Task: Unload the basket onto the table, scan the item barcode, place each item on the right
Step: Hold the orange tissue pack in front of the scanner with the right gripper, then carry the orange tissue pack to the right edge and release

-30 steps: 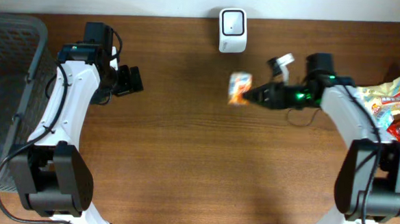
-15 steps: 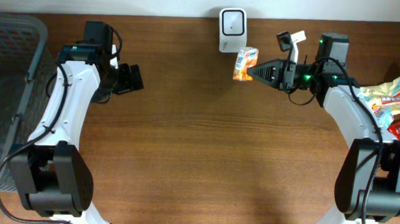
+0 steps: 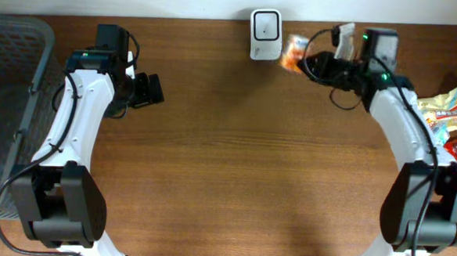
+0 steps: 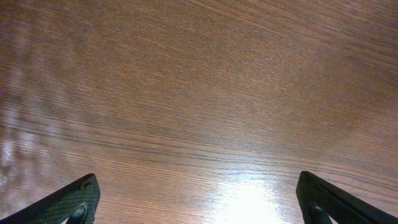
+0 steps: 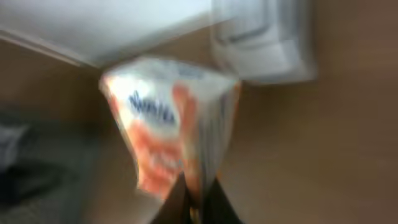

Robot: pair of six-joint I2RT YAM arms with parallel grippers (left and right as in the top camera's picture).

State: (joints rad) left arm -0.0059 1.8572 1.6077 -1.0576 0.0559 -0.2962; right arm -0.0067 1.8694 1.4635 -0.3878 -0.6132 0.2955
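The item is a small orange-and-white snack packet; my right gripper is shut on its edge and holds it above the table, just right of the white barcode scanner at the back edge. The right wrist view is blurred: the packet hangs from my pinched fingertips, and the scanner sits beyond it at upper right. My left gripper hovers open over bare wood on the left, with only its two finger pads at the bottom corners of the left wrist view.
A grey mesh basket stands at the table's far left. Several more snack packets lie in a pile at the far right edge. Wooden tabletop stretches between the arms.
My right arm has swung the packet from mid-table toward the back and up beside the scanner, turning it as it went. The left arm has not moved.
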